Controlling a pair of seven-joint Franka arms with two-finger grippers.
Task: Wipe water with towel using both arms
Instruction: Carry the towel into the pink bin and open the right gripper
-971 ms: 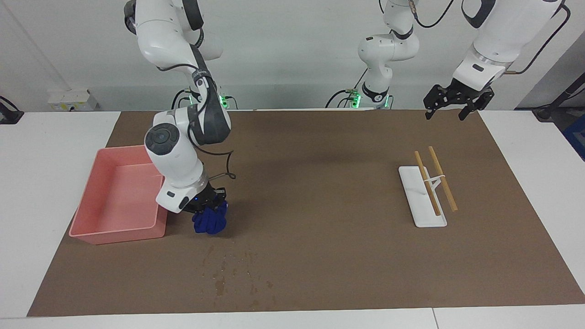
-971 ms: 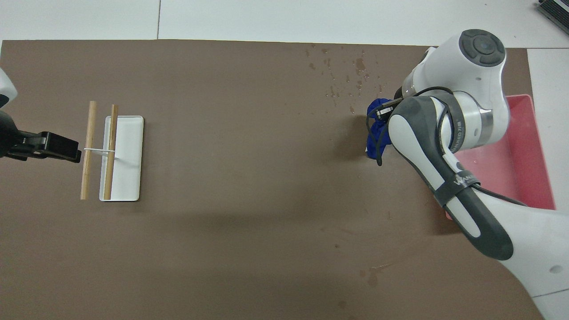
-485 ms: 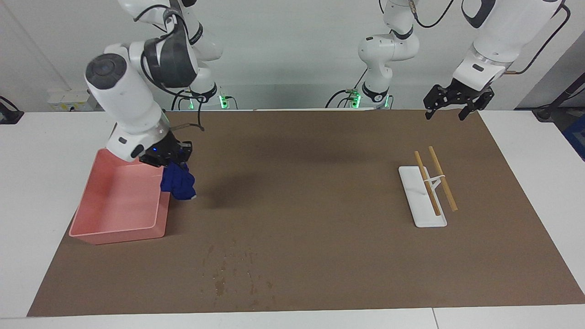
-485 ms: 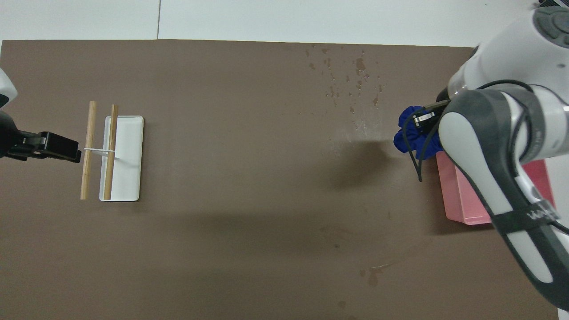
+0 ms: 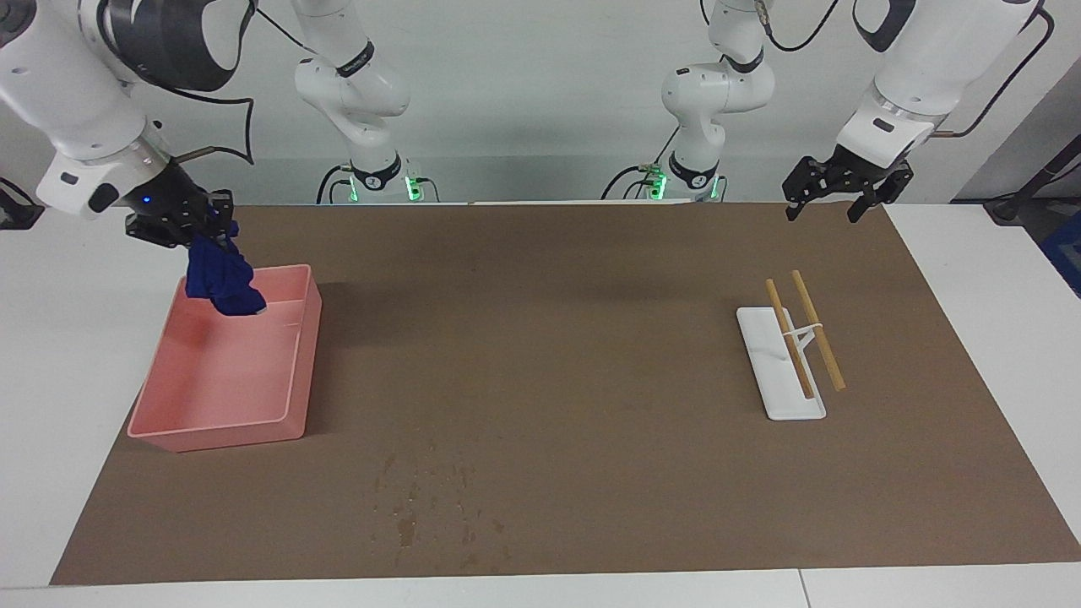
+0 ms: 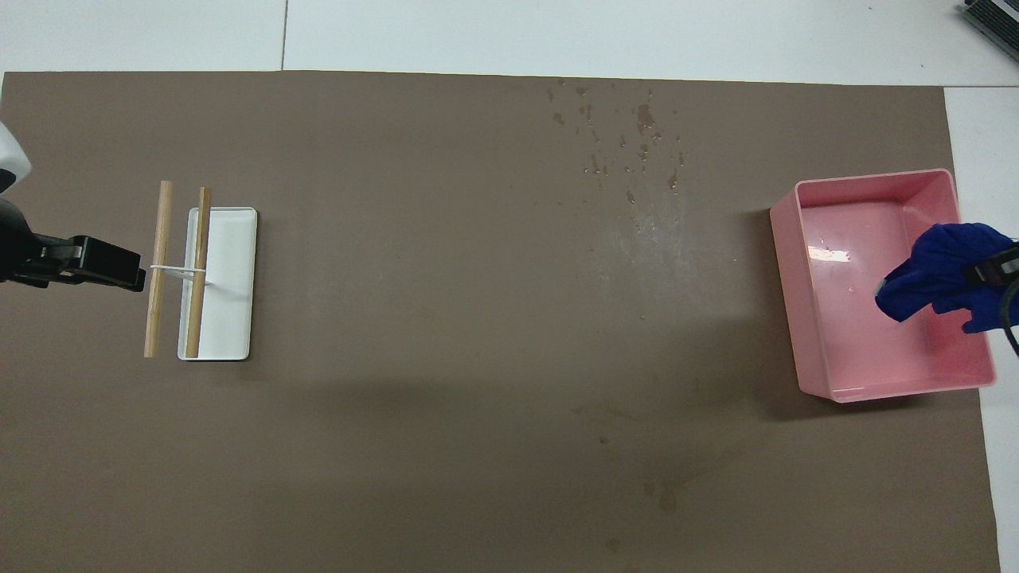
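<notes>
Robotics lab: bench-mounted arms [image 5: 709,93], paper-covered table [image 5: 540,338].

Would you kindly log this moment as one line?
right tool: shut on blue towel, over pink tray | left tool: open, waiting | water specks: unwiped

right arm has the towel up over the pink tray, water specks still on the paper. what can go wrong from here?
1. The water still shows as dark specks on the paper; if the towel gets dropped in the pink tray, the spill likely stays unwiped.
2. The towel hangs loosely from the right gripper, bunched, so it could slip out or snag the tray wall.
3. The left gripper waits open, away from the spill, beside the rack with two wooden bars, not helping.
</notes>
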